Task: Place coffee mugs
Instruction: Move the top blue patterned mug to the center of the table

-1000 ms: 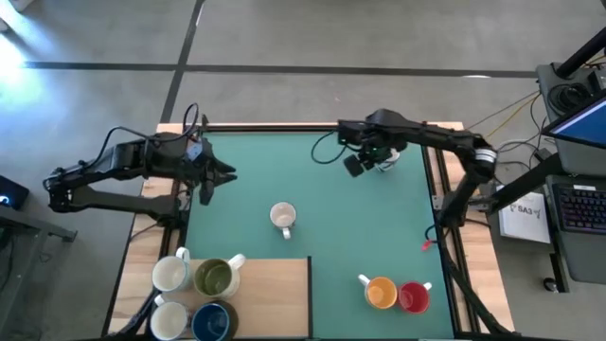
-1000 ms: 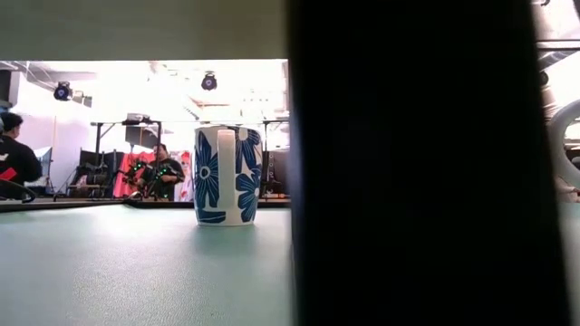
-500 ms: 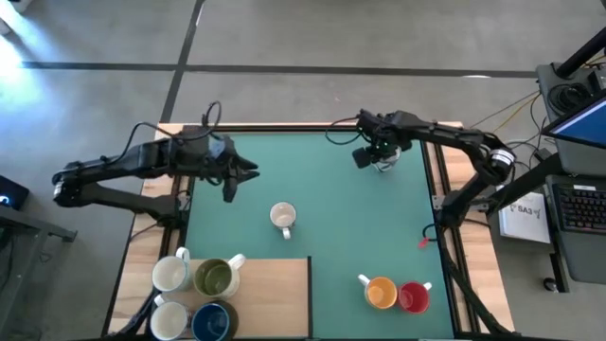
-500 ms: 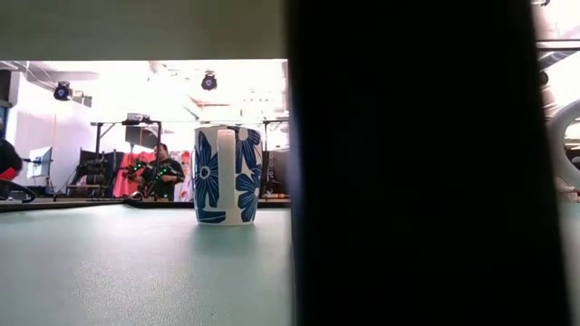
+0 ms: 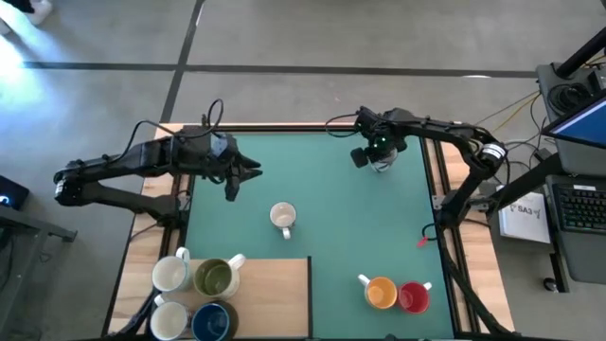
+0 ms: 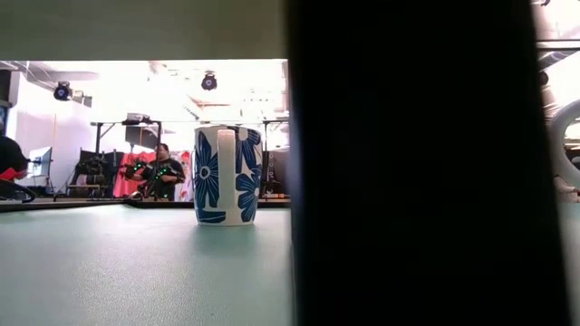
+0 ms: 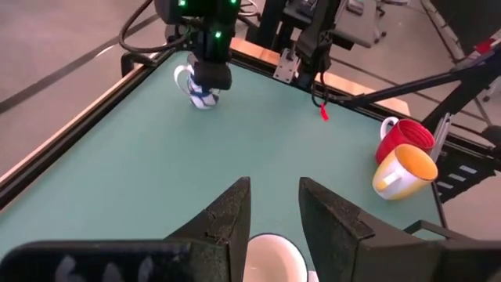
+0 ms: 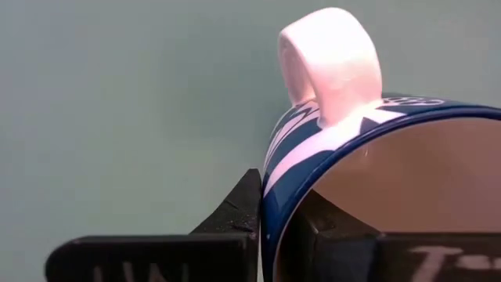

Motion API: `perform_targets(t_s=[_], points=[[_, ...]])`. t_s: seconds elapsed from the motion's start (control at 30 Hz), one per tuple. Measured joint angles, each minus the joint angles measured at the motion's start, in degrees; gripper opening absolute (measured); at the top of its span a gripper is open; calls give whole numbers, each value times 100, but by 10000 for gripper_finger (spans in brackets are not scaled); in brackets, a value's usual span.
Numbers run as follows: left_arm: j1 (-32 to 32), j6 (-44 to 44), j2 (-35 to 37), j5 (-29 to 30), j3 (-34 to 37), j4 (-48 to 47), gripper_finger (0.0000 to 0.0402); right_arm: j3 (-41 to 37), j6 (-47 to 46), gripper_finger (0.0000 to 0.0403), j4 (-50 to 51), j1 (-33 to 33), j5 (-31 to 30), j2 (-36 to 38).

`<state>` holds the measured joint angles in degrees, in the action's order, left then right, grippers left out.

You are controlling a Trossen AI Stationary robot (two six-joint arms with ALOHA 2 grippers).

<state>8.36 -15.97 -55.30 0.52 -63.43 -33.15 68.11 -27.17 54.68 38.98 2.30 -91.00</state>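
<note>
blue-flowered white mug (image 8: 376, 157) sits at the mat's far right side, right gripper (image 5: 376, 157) pinched on its rim, one finger inside. lift it straight and slow so it doesn't swing. left gripper (image 5: 248, 173) waits part open high over the mat, to the left of the plain white mug (image 5: 282, 217).

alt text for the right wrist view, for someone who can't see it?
The right gripper is clamped on the rim of a blue-and-white floral mug, one finger outside the wall and one inside. The mug's white handle sticks out beyond the fingers, against the plain green table mat.
</note>
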Motion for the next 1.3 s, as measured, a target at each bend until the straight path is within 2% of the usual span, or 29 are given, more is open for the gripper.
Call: perform_targets(t_s=[0.3, 0.57, 0.9, 1.3], points=[[0, 0, 8, -1, -41, -35, 92, 838, -286, 15, -316, -819, 92, -173], [0, -2, 10, -2, -41, -46, 92, 1879, -300, 15, -303, -1512, 76, -1015], [0, -342, 124, -10, -41, -609, 92, 3020, -278, 14, -92, -2020, 98, -1939], [0, -409, 440, -10, -41, -785, 92, 4232, -432, 23, 230, -2675, 122, -2865]])
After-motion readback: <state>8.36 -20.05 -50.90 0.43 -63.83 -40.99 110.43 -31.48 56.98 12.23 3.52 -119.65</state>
